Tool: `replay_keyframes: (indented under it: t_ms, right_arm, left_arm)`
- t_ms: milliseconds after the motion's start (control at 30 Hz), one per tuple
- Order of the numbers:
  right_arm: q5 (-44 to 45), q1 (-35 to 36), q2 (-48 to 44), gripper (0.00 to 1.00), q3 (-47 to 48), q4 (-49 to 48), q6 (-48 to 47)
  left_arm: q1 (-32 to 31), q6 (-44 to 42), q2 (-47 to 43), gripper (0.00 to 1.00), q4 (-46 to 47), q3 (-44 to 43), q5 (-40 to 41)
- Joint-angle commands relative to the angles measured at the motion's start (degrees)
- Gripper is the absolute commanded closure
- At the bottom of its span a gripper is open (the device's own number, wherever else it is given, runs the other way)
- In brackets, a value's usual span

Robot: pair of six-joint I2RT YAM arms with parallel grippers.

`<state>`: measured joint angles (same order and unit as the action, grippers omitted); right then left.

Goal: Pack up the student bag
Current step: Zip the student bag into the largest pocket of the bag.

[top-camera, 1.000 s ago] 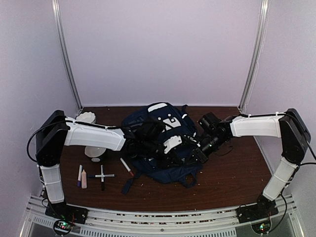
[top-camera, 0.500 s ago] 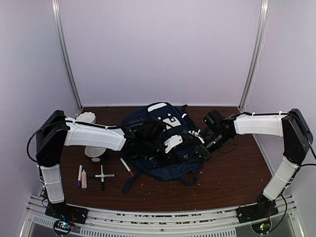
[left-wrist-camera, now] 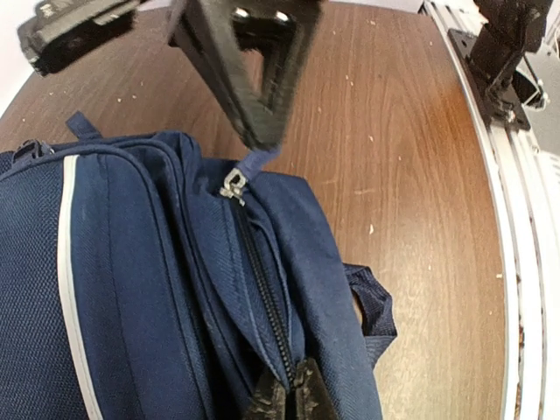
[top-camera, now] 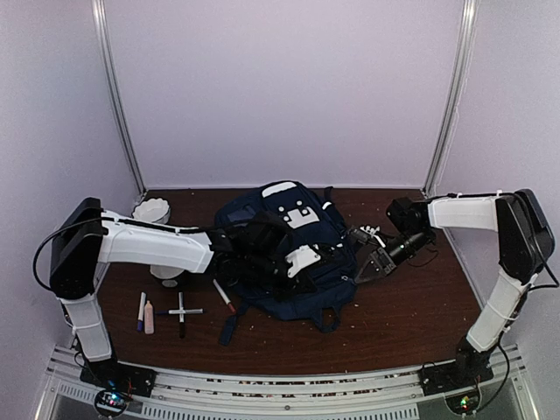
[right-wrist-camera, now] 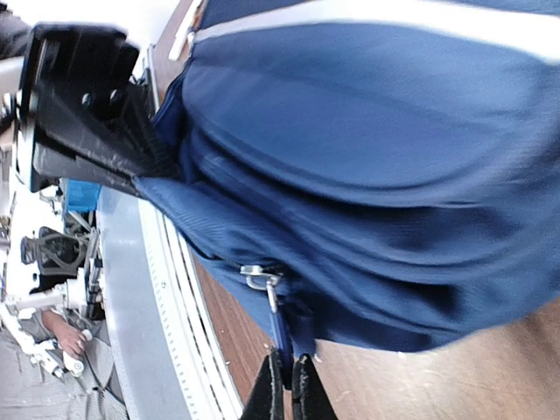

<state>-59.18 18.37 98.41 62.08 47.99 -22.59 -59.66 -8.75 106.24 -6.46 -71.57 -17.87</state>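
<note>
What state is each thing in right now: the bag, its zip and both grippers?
student bag, lying on the table
zip, closed along the visible stretch
left gripper, shut on the student bag at the zip
right gripper, shut on the pull tab
red-tipped marker, lying loose beside the bag

The student bag [left-wrist-camera: 131, 289] is matt navy woven cloth with a fine weave, edged by a smooth white stripe [left-wrist-camera: 72, 289]. Its zip slider [left-wrist-camera: 233, 185] is bright bare metal. The worktop [left-wrist-camera: 394, 157] is brown wood grain with a soft sheen and pale flecks. The left fingers [left-wrist-camera: 311, 398] look like black, matt, grainy plastic. The arm shells [top-camera: 157, 247] are smooth white plastic.
</note>
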Motion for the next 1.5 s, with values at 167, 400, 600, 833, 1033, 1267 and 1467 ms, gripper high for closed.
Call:
replay_keyframes:
  t_ms: [167,400,600,833,1033,1267,1467]
  right_arm:
    - [15.9,-8.9,9.4,1.00,9.5,-0.9,3.6]
    - [18.2,-9.7,7.9,1.00,8.3,-5.9,5.3]
    - [22.1,-11.4,8.3,1.00,10.5,-10.8,8.7]
    - [25.6,-11.7,13.3,1.00,18.0,-13.0,12.1]
    - [25.5,-11.4,17.4,1.00,23.8,-13.9,16.3]
    - [21.8,-11.6,10.7,0.97,20.8,-15.9,16.3]
    - [17.9,-11.6,1.2,0.68,18.9,-15.6,15.1]
  left_arm:
    - [-1.2,-6.7,-8.3,1.00,-11.5,1.0,2.1]
    - [-1.7,-6.7,-9.0,1.00,-12.4,2.2,3.4]
    - [-1.8,-8.8,-9.9,0.99,-14.0,3.2,4.1]
    - [-4.4,-13.3,-10.3,0.99,-14.2,4.0,9.9]
    - [-5.9,-14.6,-10.0,0.97,-13.8,4.6,12.7]
    - [-5.9,-11.3,-12.1,0.64,-12.3,4.9,17.5]
    - [-4.7,-8.9,-19.4,0.39,-9.3,5.2,24.7]
